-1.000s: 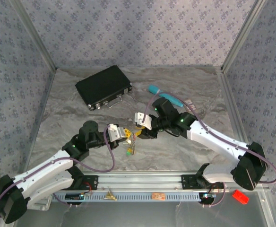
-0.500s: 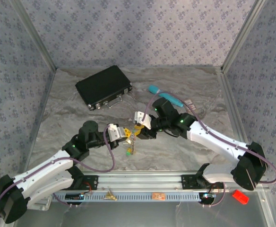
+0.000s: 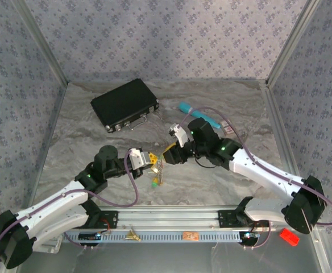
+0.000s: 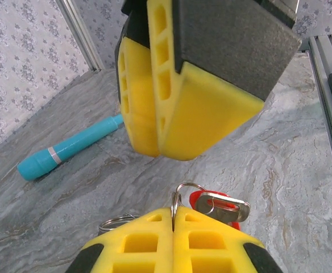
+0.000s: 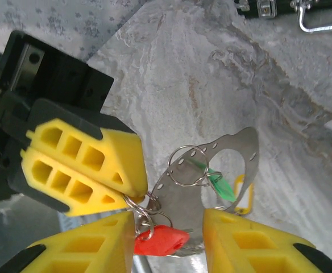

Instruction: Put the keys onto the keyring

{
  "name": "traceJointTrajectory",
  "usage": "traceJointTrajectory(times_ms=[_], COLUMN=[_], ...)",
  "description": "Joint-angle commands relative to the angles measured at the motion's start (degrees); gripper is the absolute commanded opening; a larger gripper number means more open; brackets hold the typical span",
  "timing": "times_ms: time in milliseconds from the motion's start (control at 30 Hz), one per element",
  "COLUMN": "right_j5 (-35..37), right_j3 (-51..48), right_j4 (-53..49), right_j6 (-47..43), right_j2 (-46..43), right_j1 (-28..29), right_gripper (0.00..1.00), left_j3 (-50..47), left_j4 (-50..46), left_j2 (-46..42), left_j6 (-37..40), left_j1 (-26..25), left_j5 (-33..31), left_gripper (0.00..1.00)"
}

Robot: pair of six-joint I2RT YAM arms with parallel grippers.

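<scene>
Seeing keyring (image 4: 174, 202) pinched in closed left gripper (image 4: 173, 219), red key (image 5: 157, 241) between parted right gripper (image 5: 169, 220) fingers, ungripped.

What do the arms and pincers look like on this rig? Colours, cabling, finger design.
Left arm and right arm: white link shells, black joint housings, small green lights, a purple cable looped along each. Left pincer and right pincer: black bodies, wedge-shaped yellow fingers with rectangular cut-outs, a white camera block behind.

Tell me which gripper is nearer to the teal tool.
Right. The right gripper is a little nearer the camera and left of the teal tool; the left gripper, shut on the keyring, lies farther that way.
</scene>
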Motion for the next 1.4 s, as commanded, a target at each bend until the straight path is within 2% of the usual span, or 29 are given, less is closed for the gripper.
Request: traceJointTrajectory(times_ms=[0,333,733,867,1067,1367], right_j5=[-3.50,-5.42,-7.38,-7.85,-8.79,-9.37], right_j3=[2.50,1.75,2.15,2.14,1.98,1.29], right_j4=[-2.18,-2.27,-0.90,-0.58,-0.20,-1.65], right_j6=[9.91,9.95,9.94,10.03,10.05,9.59], right_j2=[1.67,2.85,4.25,4.35,4.15,4.77], right_j1=[0.14,0.19,0.28,0.25,-0.20,-2.51], right_gripper=[0.37,0.33,0.22,0.16,0.00,0.00], left_j3=[-0.32,-0.37,-0.37,-0.41,-0.50,-0.68], left_j4=[3.54,3.81,3.94,3.97,3.99,3.86], left_j2=[-0.80,-0.86,-0.84,-0.92,-1.10,-1.61], left_j6=[-0.68,-0.85,-0.72,-0.68,-0.68,-0.68], left_j1=[-0.33,-0.40,-0.36,-0.39,-0.36,-0.35], left_j5=[0.05,-0.21,-0.29,-0.30,-0.34,0.13], left_gripper=[0.00,0.00,0.00,0.00,0.00,0.00])
